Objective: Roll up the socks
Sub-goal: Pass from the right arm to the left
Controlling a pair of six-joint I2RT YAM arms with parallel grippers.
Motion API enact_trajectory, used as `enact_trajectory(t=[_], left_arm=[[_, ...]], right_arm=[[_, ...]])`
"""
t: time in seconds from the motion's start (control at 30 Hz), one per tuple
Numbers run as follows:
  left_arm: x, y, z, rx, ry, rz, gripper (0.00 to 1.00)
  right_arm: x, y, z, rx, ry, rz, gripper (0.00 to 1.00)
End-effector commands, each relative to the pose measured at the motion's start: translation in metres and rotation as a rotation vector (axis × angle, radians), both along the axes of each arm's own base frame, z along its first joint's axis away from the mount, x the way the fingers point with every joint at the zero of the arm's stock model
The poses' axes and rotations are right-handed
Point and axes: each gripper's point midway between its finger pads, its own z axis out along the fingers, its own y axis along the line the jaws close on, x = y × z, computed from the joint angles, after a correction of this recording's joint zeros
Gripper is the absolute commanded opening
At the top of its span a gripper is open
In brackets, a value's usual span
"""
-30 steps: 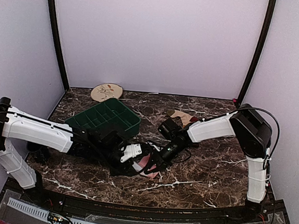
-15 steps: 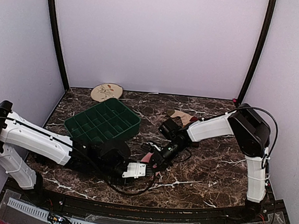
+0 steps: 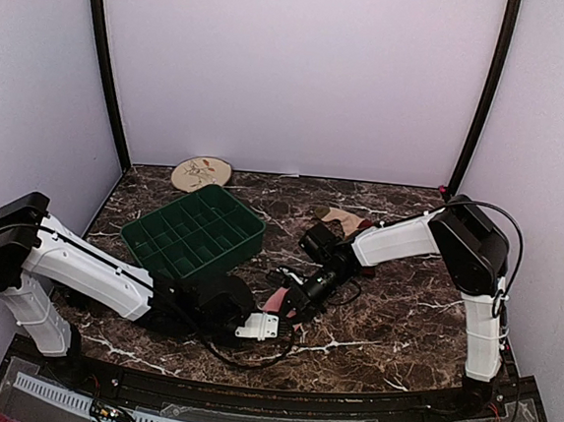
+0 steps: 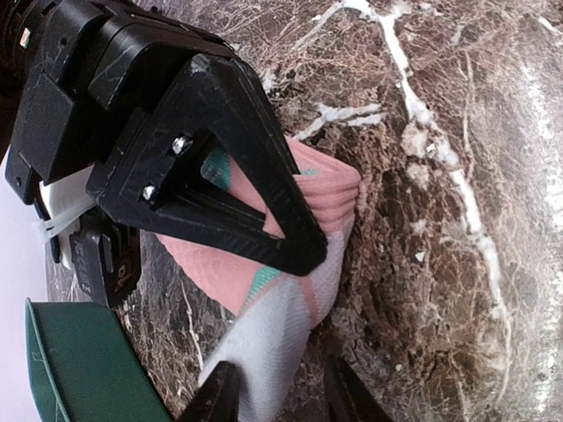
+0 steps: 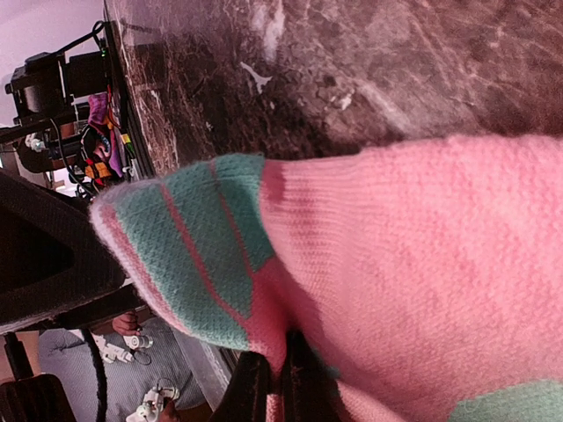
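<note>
Two grippers: both at the pink sock (image 4: 321,189), near the table's (image 3: 402,310) near edge, about centre.
Left gripper (image 4: 280,396): fingers narrow about the pale cuff; cannot tell whether they pinch it.
Right gripper (image 5: 274,378): pinched shut on pink fabric.
Tan sock (image 3: 345,218): lying by the far edge, untouched.
Progress: pink sock bunched, probably mid-roll; no roll finished.

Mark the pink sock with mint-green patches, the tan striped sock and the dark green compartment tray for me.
pink sock with mint-green patches (image 4: 330,189): left wrist view, ribbed pink edge.
tan striped sock (image 3: 341,217): top external view, its middle.
dark green compartment tray (image 3: 244,209): top external view, far right rim.
</note>
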Motion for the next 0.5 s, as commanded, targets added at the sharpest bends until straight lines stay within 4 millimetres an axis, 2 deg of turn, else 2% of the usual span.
enact_trajectory(t=[0.0,0.47], left_arm=[[0.002,-0.004,0.003,-0.009,-0.025,-0.007,0.36],[0.0,-0.009,-0.01,0.013,0.004,-0.014,0.37]], right_arm=[[0.003,-0.001,-0.001,0.001,0.015,-0.002,0.0],[0.001,-0.004,0.001,0.014,0.027,0.013,0.0]])
